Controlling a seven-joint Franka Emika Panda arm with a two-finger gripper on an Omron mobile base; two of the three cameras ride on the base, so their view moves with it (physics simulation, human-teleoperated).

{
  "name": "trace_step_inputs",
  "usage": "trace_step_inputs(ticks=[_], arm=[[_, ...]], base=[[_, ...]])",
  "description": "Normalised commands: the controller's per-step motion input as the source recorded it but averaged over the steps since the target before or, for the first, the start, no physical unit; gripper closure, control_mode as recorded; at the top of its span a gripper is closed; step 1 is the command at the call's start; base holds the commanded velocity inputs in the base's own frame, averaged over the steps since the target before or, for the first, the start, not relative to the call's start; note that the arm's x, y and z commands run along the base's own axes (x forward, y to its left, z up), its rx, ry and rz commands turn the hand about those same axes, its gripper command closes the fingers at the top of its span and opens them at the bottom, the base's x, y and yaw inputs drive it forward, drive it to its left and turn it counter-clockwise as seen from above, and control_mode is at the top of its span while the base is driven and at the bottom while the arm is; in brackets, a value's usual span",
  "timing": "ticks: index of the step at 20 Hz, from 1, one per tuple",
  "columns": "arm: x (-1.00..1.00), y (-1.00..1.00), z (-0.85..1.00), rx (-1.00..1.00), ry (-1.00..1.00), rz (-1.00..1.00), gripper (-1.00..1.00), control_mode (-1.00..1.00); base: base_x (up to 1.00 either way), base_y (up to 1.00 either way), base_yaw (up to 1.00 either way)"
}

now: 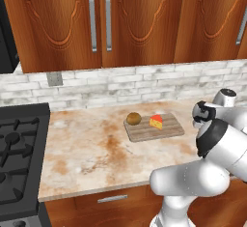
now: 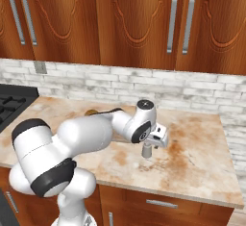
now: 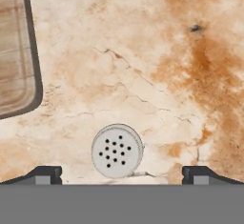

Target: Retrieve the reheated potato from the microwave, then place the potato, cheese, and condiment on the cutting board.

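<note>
Directly below the wide-open gripper [image 3: 121, 173] stands the condiment shaker [image 3: 116, 151], upright on the counter [image 3: 157, 75], its perforated top between the spread fingertips [image 3: 45, 174]. To its left lies the cutting board [image 1: 154, 127], well apart, already holding the potato [image 1: 133, 119] and cheese [image 1: 156, 121]. Nothing blocks a straight descent, I judge.

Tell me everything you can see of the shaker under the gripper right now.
The shaker is seen from straight above in the hand view: a round, light grey cap with a scatter of small dark holes. It stands upright on the marbled counter, apart from the cutting board, whose rounded corner lies off to one side. It sits between the open gripper's fingertips, nearer one, and neither touches it. From the right base view it appears as a small grey cylinder below the hand.
</note>
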Motion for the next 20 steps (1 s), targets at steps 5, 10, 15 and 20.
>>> trace_step_inputs(ticks=[5, 10, 15, 20], arm=[[0.13, 0.0, -0.14, 0.0, 0.0, 0.0, -1.0, -1.0], [0.15, 0.0, -0.08, 0.0, 0.01, 0.0, -1.0, -1.0], [-0.03, -0.07, -0.03, 0.0, 0.0, -0.01, -1.0, -1.0], [0.0, -0.03, -0.08, 0.0, 0.0, -0.01, -1.0, -1.0]], base=[[0.0, 0.0, 0.0], [0.0, 0.0, 0.0], [0.0, 0.0, 0.0], [0.0, 0.0, 0.0]])
